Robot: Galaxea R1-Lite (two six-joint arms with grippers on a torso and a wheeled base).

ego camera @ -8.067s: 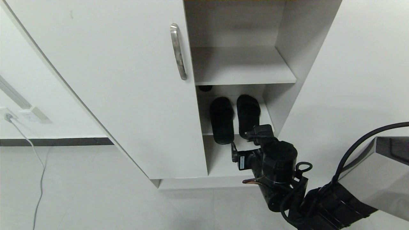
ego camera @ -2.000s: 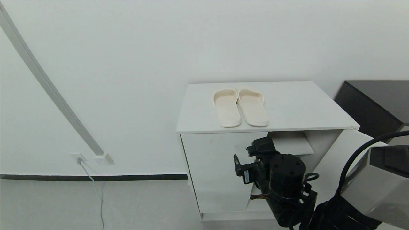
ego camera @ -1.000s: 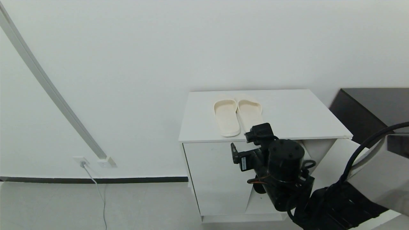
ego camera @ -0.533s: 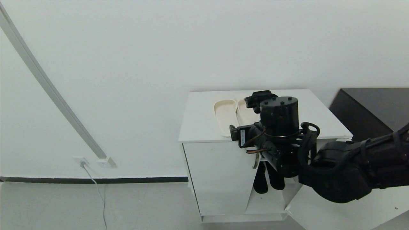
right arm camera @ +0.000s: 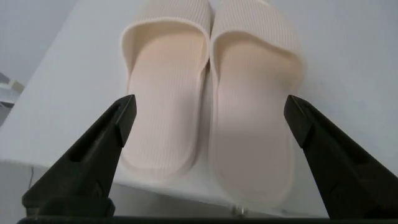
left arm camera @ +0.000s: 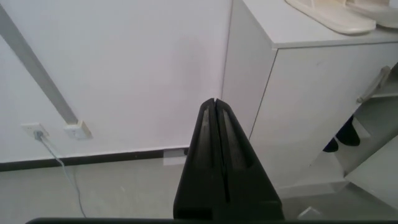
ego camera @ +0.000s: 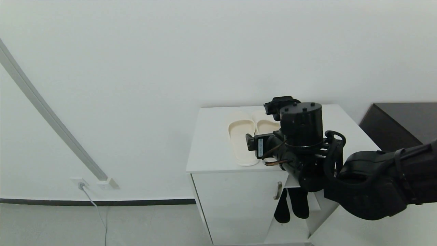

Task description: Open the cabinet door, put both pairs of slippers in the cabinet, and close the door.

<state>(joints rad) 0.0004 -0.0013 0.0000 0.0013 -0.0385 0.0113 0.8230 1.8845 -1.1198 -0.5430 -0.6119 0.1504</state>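
Cream slippers: we see the pair of ribbed cream foam slippers lying side by side, touching, on the flat top of the white cabinet.
Black slippers: the pair of plain black slippers lies inside the cabinet on a lower shelf, to the right of the door with the silver handle.
Door: the white right door stands swung open.
Right hand: spread wide and holding nothing, its dark fingers flank the heel ends of the cream pair; we cannot tell whether they touch.
Left hand: fingers pressed together, gripping nothing, held up in front of the cabinet, away from it.
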